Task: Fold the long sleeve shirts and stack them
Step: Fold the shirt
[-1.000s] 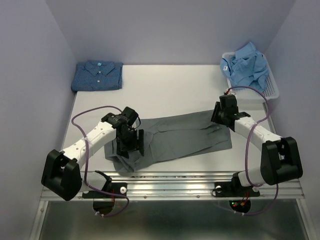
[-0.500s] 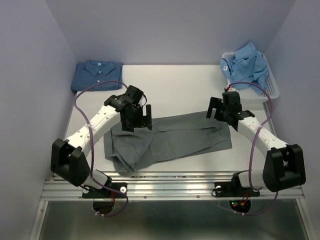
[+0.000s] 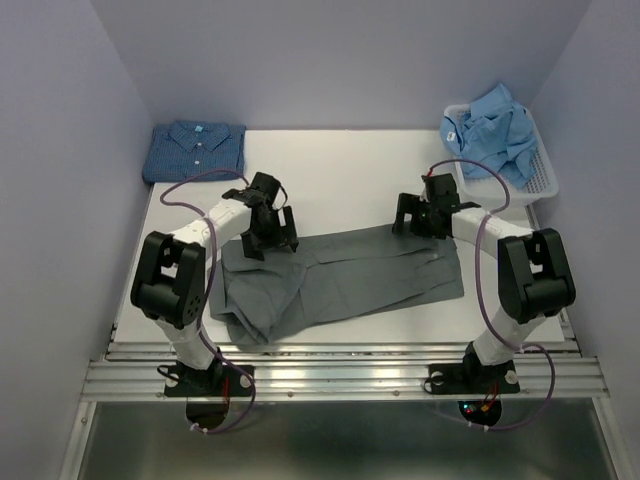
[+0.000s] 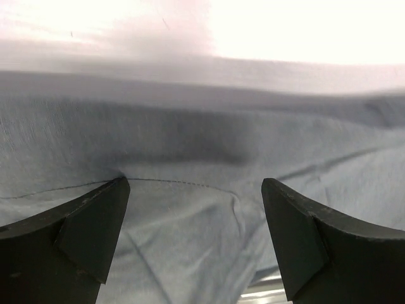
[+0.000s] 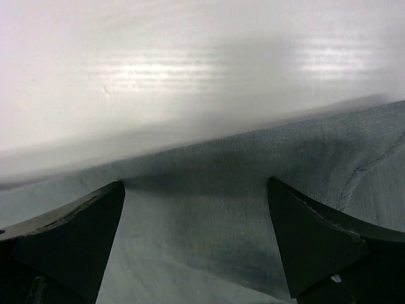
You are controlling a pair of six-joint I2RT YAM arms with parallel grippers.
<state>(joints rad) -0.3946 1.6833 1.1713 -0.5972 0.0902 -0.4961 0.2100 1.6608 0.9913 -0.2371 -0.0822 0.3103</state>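
Your left pincer [image 3: 268,238] and right pincer [image 3: 413,216] gape empty at the grey shirt [image 3: 350,275], upper edge, apparently to fold it.

Grey shirt [image 3: 345,275] partly folded, table centre. Dotted dark blue shirt [image 3: 195,151] folded, far-left corner. Light blue shirt [image 3: 492,128] crumpled in basket, far right.

A white plastic mesh basket [image 3: 543,180] sits at the far right corner of the flat white tabletop [image 3: 340,185], close to the pale lavender right wall [image 3: 600,120]. A ribbed silver metal rail [image 3: 340,375] runs along the table's near edge, with a dull grey floor [image 3: 320,440] below it
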